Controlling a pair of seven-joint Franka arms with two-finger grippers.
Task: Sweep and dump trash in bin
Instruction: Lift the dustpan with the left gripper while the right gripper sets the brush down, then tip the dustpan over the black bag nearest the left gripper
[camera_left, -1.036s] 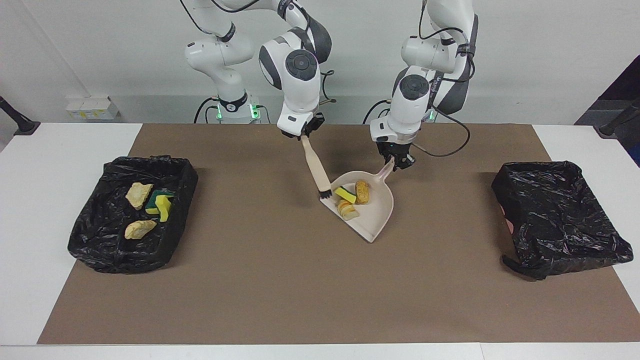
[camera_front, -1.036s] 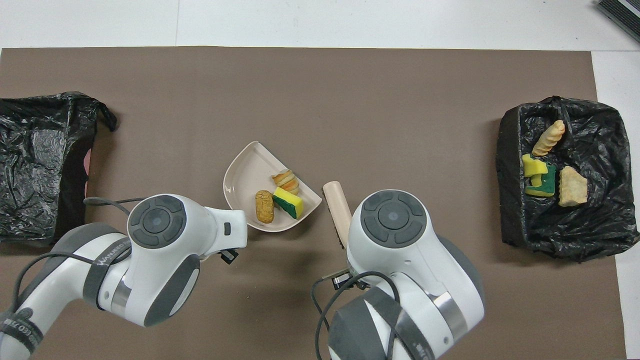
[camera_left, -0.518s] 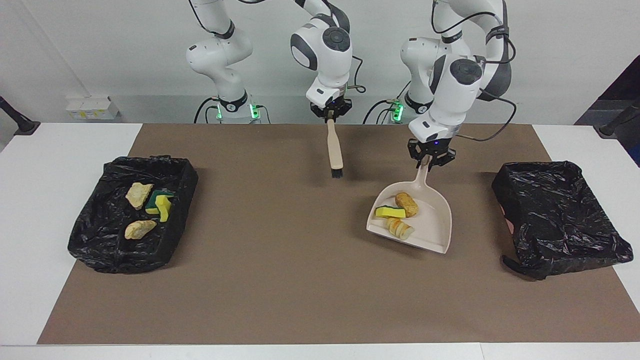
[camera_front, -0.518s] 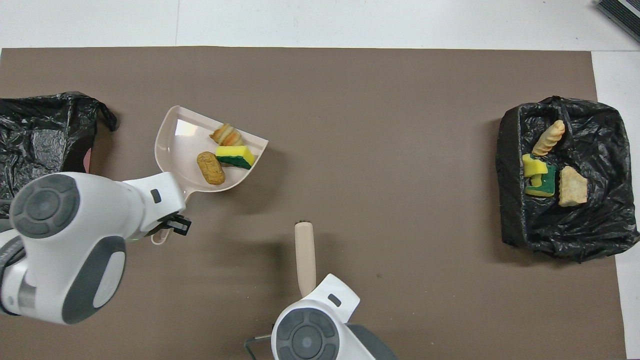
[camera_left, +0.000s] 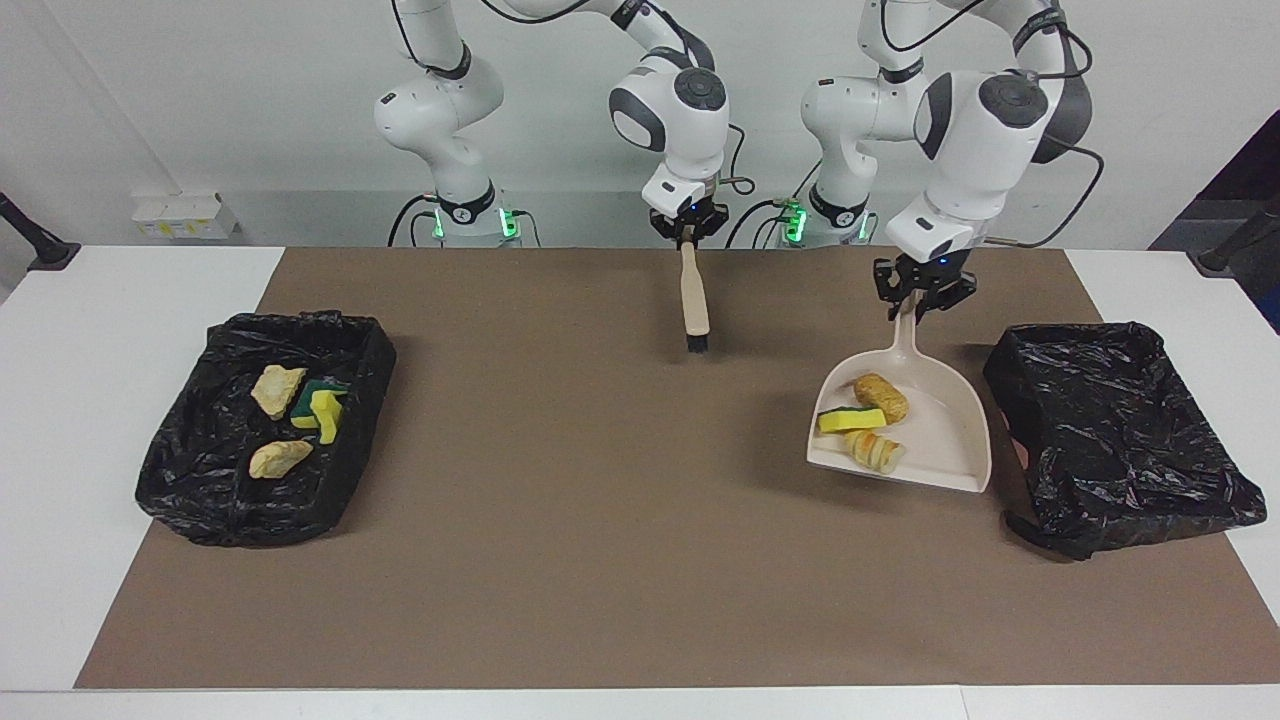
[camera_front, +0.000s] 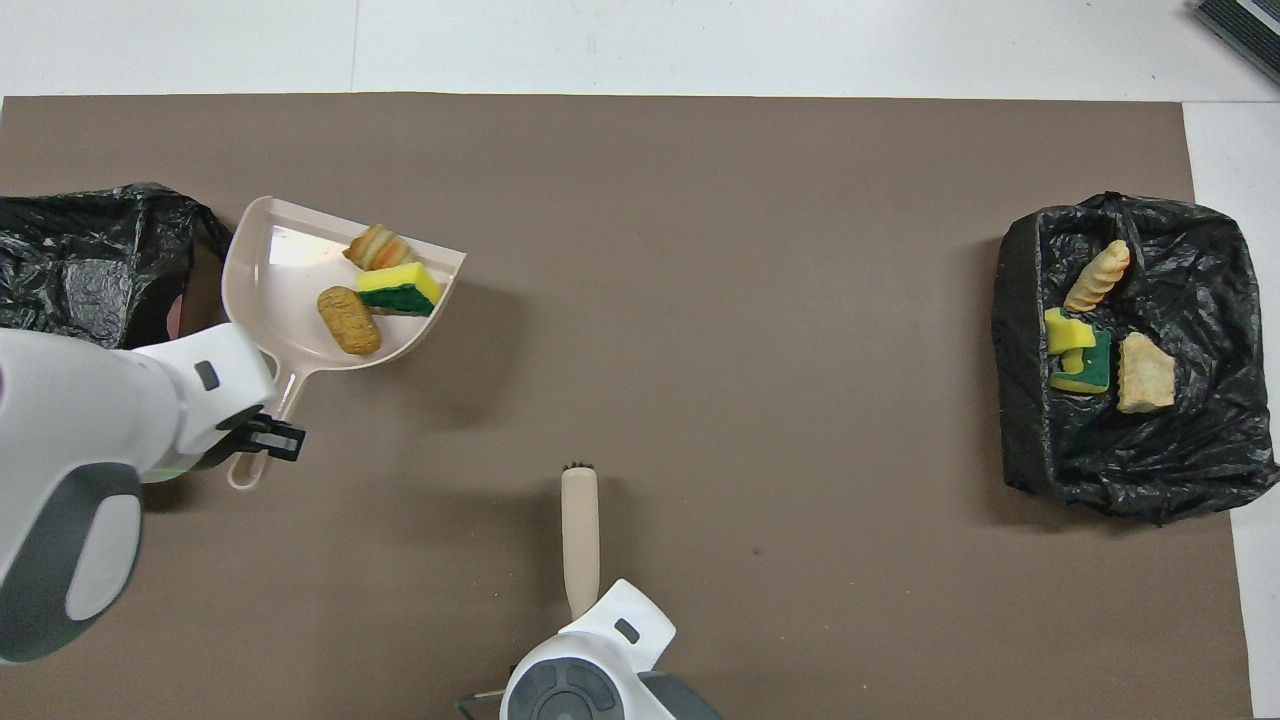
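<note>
My left gripper (camera_left: 920, 303) is shut on the handle of the beige dustpan (camera_left: 945, 440), held up over the mat just beside the black-bagged bin (camera_left: 1120, 440) at the left arm's end. In the pan lie three pieces of trash: an orange-brown lump (camera_left: 881, 396), a yellow green-backed sponge (camera_left: 851, 420) and a pale wrinkly lump (camera_left: 873, 451). From above the dustpan (camera_front: 285, 290) slightly overlaps that bin (camera_front: 80, 270). My right gripper (camera_left: 688, 236) is shut on the beige brush (camera_left: 693, 300), which hangs bristles down over the mat near the robots; the brush (camera_front: 579, 525) also shows from above.
A second black-bagged bin (camera_left: 230, 500) sits at the right arm's end, holding two pale lumps (camera_left: 278, 390) and yellow-green sponges (camera_left: 320, 408). A brown mat (camera_left: 600, 520) covers the table's middle, with white table (camera_left: 60, 400) at both ends.
The left gripper has lifted the loaded dustpan from mid-table and carried it toward the bin at the left arm's end. The right gripper has drawn the brush down and back toward the robots.
</note>
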